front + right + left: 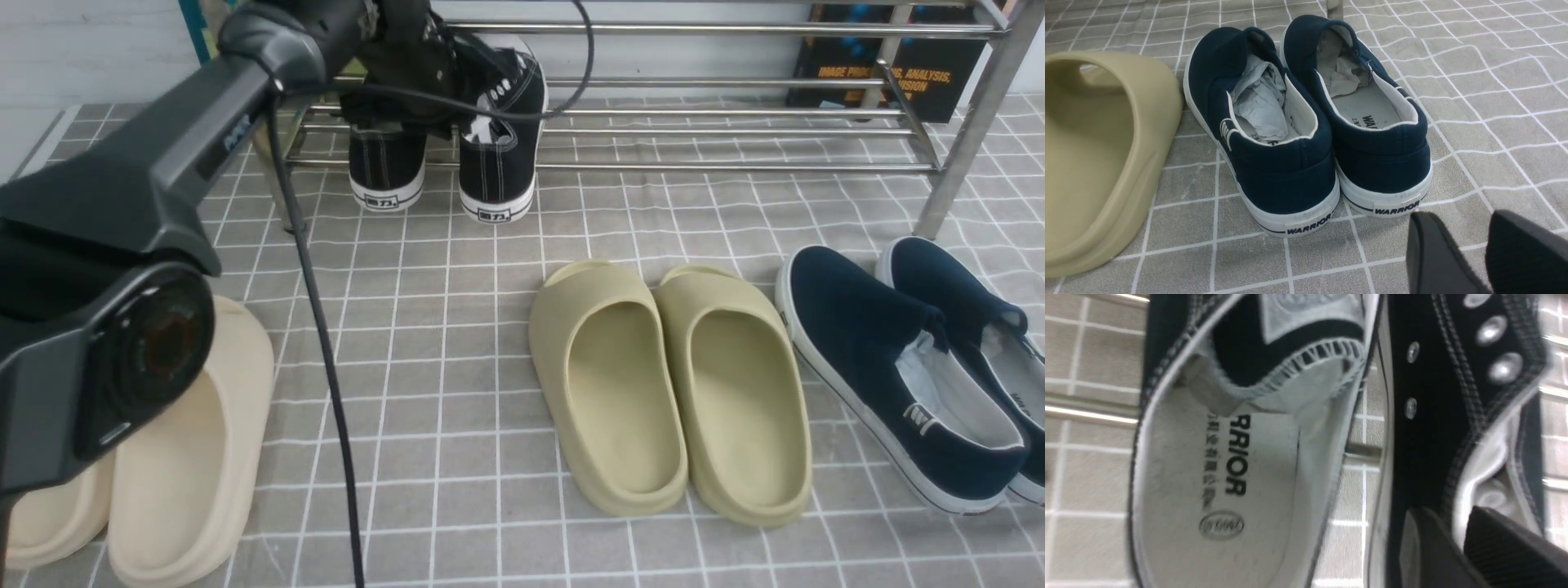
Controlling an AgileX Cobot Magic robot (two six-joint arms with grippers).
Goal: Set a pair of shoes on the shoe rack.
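The pair of shoes, two black canvas sneakers (498, 163) with white soles, rests side by side, heels toward me, on the lowest bars at the left end of the silver shoe rack (735, 131). My left arm reaches over them and hides their tops. In the left wrist view my left gripper (1443, 510) straddles the inner side wall of the right sneaker (1437, 396), one finger outside it and one inside, jaws slightly parted. The other sneaker's white insole (1216, 477) lies beside it. My right gripper (1461, 214) hangs open and empty over the floor.
Olive foam slippers (669, 384) lie mid-floor, cream slippers (180, 457) at the near left under my arm, navy slip-ons (914, 367) at the right, just ahead of my right gripper. A dark book (890, 65) leans behind the rack. A black cable (326, 367) hangs down.
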